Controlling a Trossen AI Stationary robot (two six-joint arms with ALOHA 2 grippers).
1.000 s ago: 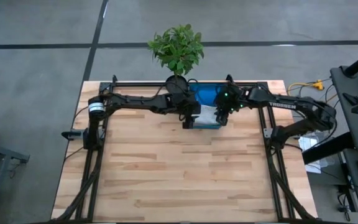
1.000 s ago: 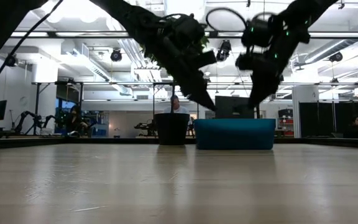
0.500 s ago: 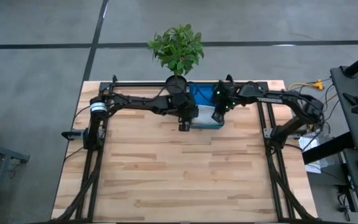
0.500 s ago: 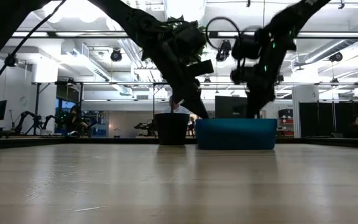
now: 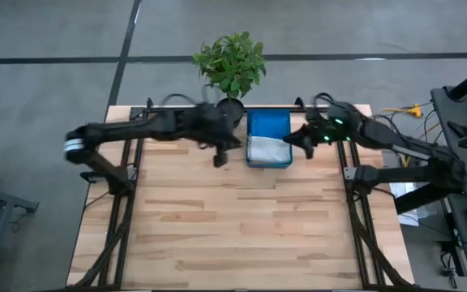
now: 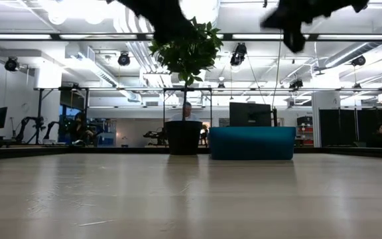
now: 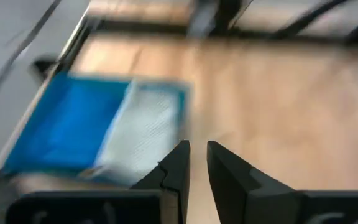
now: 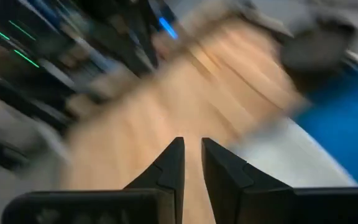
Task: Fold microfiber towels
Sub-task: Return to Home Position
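Observation:
A teal bin [image 6: 251, 143] stands at the table's far edge. A pale grey towel [image 5: 267, 151] lies in its near half, and the far half shows blue [image 5: 269, 126]. In the left wrist view the grey towel [image 7: 143, 134] lies beside the blue [image 7: 67, 130]. My left gripper [image 5: 220, 159] hangs above the table just left of the bin, shut and with nothing between its fingers [image 7: 197, 152]. My right gripper [image 5: 292, 139] hangs just right of the bin, shut and with nothing in it [image 8: 192, 149]. No other towel shows.
A potted plant [image 5: 232, 65] stands in a dark pot [image 6: 183, 136] just left of the bin at the far edge. Bare wooden tabletop [image 5: 233, 219] stretches from the bin to the near edge. The black frame rails [image 5: 124, 211] run along both sides.
Both grippers were down in the bin. They have risen out of it and drawn apart, the left toward the table's left edge and the right toward the right edge. The grey towel has stayed in the bin.

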